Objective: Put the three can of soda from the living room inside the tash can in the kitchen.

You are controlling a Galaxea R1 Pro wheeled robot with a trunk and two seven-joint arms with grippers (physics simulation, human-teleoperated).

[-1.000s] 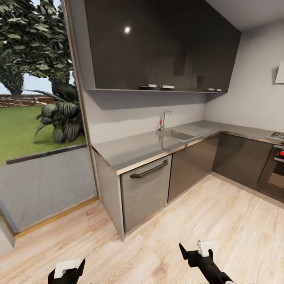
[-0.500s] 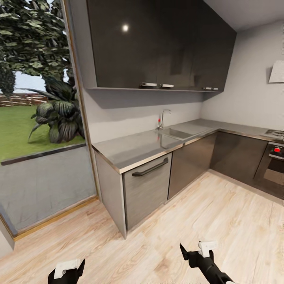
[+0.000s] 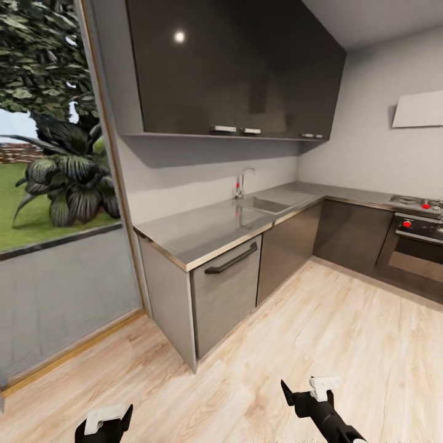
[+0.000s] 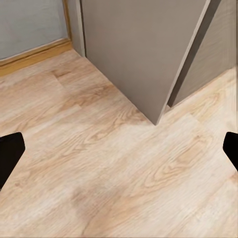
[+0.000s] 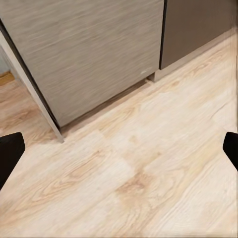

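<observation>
I am in the kitchen, facing the grey steel counter (image 3: 203, 231) with its sink (image 3: 267, 203) and chrome tap (image 3: 242, 182) under dark glossy upper cabinets (image 3: 234, 67). The soda cans and the trash can are out of view. My left gripper (image 3: 104, 423) hangs low over the wood floor, open, with only bare planks between its fingertips (image 4: 10, 153). My right gripper (image 3: 304, 394) is also low and open, its fingertips (image 5: 10, 151) wide apart over the floor in front of a grey drawer front (image 5: 94, 54).
A glass door (image 3: 55, 184) at the left looks onto a garden. The counter's end panel (image 3: 166, 301) juts toward me. An oven (image 3: 415, 249) with a hob and a pale hood (image 3: 418, 111) stands at the right. Light wood floor (image 3: 344, 332) stretches ahead to the right.
The whole view has swung to the right: the oven and hood have come further into the picture and the garden door has slid left. Both grippers keep their places and stay open.
</observation>
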